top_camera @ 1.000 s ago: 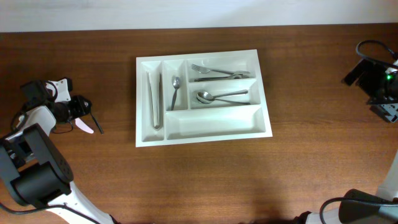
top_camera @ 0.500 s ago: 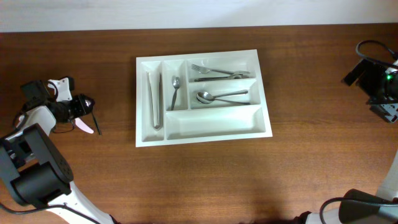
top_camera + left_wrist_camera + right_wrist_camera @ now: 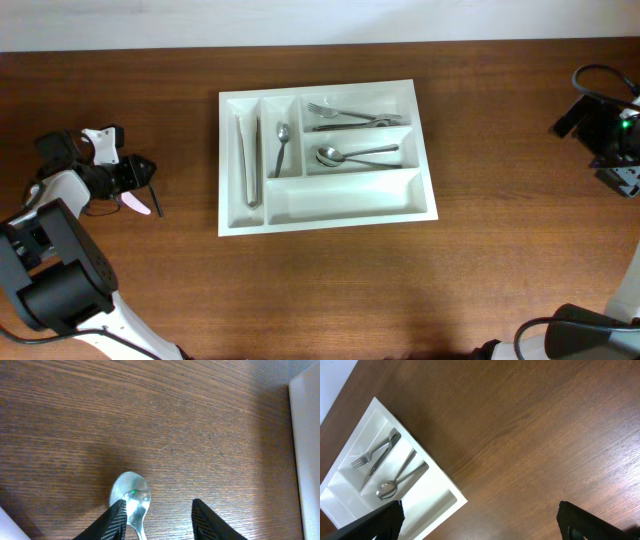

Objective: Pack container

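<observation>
Left gripper [image 3: 159, 510]: fingers partly open, nothing pinched. A spoon [image 3: 131, 496] lies on the table [image 3: 165, 415] in the gap, close against one finger and well off the other. Its bowl sits just ahead of the fingertips. Its handle runs back under the gripper and out of view, so its long axis follows the fingers. Contact with the near finger cannot be confirmed.

Container [image 3: 340, 198]: to one side of the left gripper, its white wall entering the edge of the left wrist view, apart from the spoon. The left gripper is the nearer one. The right gripper [image 3: 479, 507] is spread wide and also empty, well apart from the container on its far side.

Container contents, counted outward from the left gripper:
- First narrow compartment: long cutlery [image 3: 247, 160], laid lengthwise.
- Second narrow compartment: one small spoon [image 3: 281, 148].
- Beyond these, farthest long compartment: forks [image 3: 350, 117].
- Middle long compartment: larger spoons [image 3: 352, 155].
- Nearest long compartment: bare.

Likely requirement: centre the spoon between the fingers before closing.
</observation>
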You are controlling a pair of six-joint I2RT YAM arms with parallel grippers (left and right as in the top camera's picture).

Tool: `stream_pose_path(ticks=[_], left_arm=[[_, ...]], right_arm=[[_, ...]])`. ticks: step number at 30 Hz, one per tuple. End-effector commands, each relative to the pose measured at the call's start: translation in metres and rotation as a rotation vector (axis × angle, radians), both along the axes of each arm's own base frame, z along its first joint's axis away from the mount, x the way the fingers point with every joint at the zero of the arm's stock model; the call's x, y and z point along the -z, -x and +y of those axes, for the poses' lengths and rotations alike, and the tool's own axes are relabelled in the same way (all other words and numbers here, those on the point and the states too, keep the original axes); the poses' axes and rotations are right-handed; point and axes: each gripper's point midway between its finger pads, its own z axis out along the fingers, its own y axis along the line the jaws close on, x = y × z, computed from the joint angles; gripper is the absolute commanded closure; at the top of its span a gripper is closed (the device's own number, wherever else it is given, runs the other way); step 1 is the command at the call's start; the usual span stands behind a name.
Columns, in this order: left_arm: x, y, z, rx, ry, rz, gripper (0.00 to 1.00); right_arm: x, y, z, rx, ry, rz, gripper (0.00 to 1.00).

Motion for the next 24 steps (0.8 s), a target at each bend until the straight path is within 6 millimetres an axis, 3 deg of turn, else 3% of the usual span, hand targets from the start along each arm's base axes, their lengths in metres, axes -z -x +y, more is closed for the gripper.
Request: stream_pose_path(ticks=[1,5,9,12,18,24], left_arm=[[0.006,0.003,0.002,0.016,0.019,-0.012,0.56],[-0.011,-0.004,-0.006,0.052,0.114,-0.091,0.56],[-0.024,0.001,0.011,-0.002,0.136,-0.084,0.56],[-0.030,0.008,0.029,-0.043,0.133,-0.090,0.50],[-0.032,0.015,0.054,-0.086,0.115,-0.114,0.46],[-0.031,0.002,0.036,0.027,0.105,-0.180,0.45]], right_arm=[[0.001,0.000,0.000,0.006,-0.008,0.002,0.01],[0.001,0.000,0.000,0.006,-0.008,0.002,0.01],[0.001,0.000,0.000,0.006,-0.008,0.002,0.01],[0.001,0.000,0.000,0.006,-0.008,0.002,0.01],[0.001,0.000,0.000,0.006,-0.008,0.002,0.01],[0.001,0.000,0.000,0.006,-0.008,0.002,0.01]])
